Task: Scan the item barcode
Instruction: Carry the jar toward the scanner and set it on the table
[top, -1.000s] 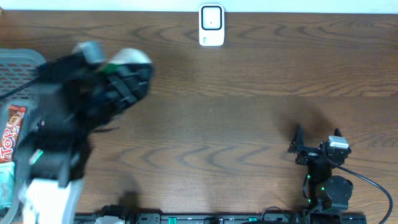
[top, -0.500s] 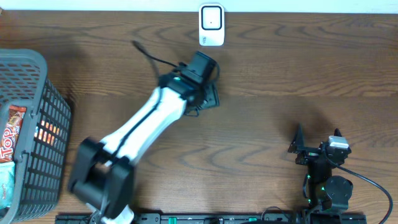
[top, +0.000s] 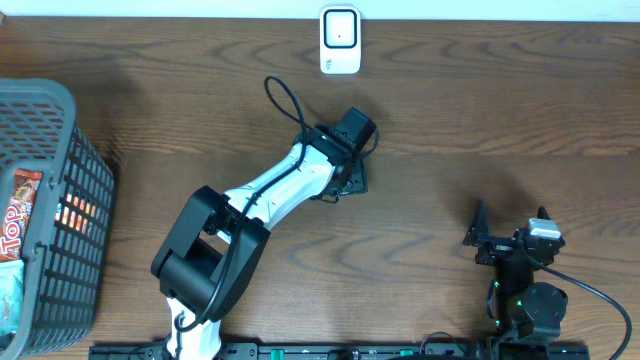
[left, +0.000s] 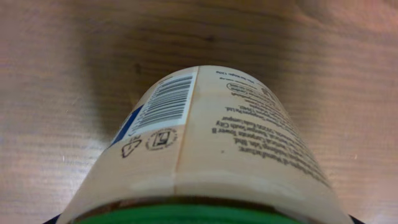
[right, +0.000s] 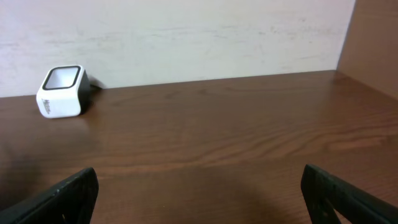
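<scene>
My left gripper (top: 349, 172) is shut on a cream-labelled jar (left: 236, 143) with a green lid (left: 186, 216), and it hovers over the table's middle. The jar fills the left wrist view, lid towards the camera. Its barcode (left: 166, 102) faces up on the left side of the label. In the overhead view the jar is hidden under the gripper. The white scanner (top: 340, 41) stands at the table's far edge, a short way beyond the gripper, and also shows as the scanner (right: 60, 91) in the right wrist view. My right gripper (top: 505, 232) rests open near the front right, with nothing between its fingers (right: 69, 194).
A grey basket (top: 55, 170) sits at the left edge with a red snack packet (top: 14, 215) and other items inside. A black cable (top: 285, 100) loops off the left arm. A pale wall (right: 186, 31) backs the table.
The left arm has swung from above the basket to the table's middle in front of the scanner, carrying the jar. The right arm has not moved.
</scene>
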